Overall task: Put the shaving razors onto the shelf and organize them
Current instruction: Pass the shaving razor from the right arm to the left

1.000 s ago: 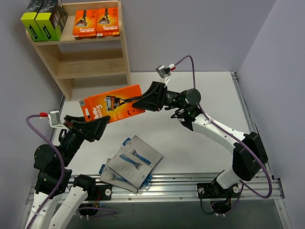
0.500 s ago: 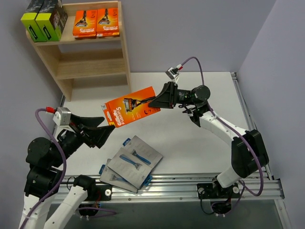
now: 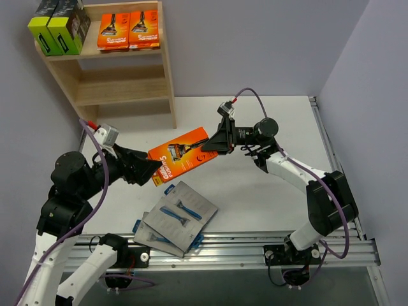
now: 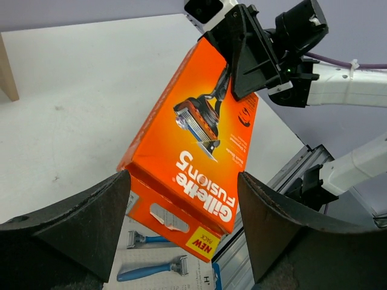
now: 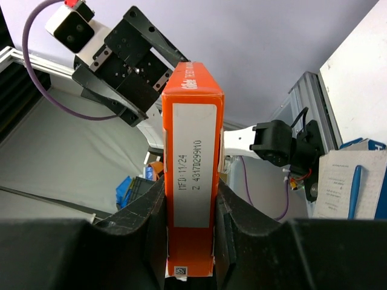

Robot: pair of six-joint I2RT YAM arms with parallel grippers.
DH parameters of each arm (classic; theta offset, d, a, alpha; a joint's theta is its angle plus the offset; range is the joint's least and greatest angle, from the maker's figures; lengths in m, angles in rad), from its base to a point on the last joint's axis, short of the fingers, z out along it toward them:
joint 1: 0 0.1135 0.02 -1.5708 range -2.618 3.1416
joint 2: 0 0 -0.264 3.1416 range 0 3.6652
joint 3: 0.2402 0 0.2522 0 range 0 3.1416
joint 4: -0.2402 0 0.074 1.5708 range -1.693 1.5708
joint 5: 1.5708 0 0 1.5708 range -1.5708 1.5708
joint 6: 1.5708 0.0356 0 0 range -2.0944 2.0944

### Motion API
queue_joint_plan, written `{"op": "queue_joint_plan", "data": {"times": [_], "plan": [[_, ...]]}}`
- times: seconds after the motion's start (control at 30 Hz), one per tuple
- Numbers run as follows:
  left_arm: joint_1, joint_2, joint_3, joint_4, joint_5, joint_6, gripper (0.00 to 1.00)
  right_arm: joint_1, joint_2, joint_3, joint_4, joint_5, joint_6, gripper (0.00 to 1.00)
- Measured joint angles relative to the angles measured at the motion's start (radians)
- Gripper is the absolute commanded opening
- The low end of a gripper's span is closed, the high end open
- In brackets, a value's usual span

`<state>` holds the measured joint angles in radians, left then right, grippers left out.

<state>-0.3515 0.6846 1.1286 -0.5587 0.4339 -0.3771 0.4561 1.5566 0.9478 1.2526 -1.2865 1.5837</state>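
Observation:
My right gripper (image 3: 214,143) (image 5: 189,194) is shut on one short end of an orange razor pack (image 3: 183,157) (image 5: 192,139) and holds it in the air over the table. My left gripper (image 3: 152,172) (image 4: 182,184) is open, its two fingers (image 4: 91,211) standing either side of the pack's (image 4: 193,151) other end without gripping it. The wooden shelf (image 3: 164,70) stands at the back left. Its top tier carries two black and lime boxes (image 3: 57,27) and two orange packs (image 3: 129,30). A pile of grey cards with blue razors (image 3: 180,215) (image 4: 151,266) lies on the table.
The shelf's lower tier (image 3: 121,86) holds nothing. A metal rail (image 3: 255,245) runs along the table's near edge. Grey walls close in the back and right sides.
The right arm has brought the orange pack right and lower. The left arm has come down a little and swung right, so its open jaws now straddle the pack's free end.

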Motion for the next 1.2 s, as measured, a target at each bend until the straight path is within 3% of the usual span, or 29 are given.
{"op": "queue_joint_plan", "data": {"times": [0.5, 0.87, 1.2], "plan": [[0.0, 0.124, 0.101, -0.166, -0.164, 0.017, 0.79, 0.003, 0.0, -0.014, 0.008, -0.024, 0.025, 0.0], [0.002, 0.112, 0.018, -0.011, 0.101, -0.112, 0.68, 0.003, -0.001, -0.014, 0.01, -0.042, 0.019, 0.0], [0.029, 0.18, 0.018, -0.068, 0.151, -0.136, 0.62, 0.003, -0.011, -0.013, 0.009, -0.052, 0.012, 0.0]]}}
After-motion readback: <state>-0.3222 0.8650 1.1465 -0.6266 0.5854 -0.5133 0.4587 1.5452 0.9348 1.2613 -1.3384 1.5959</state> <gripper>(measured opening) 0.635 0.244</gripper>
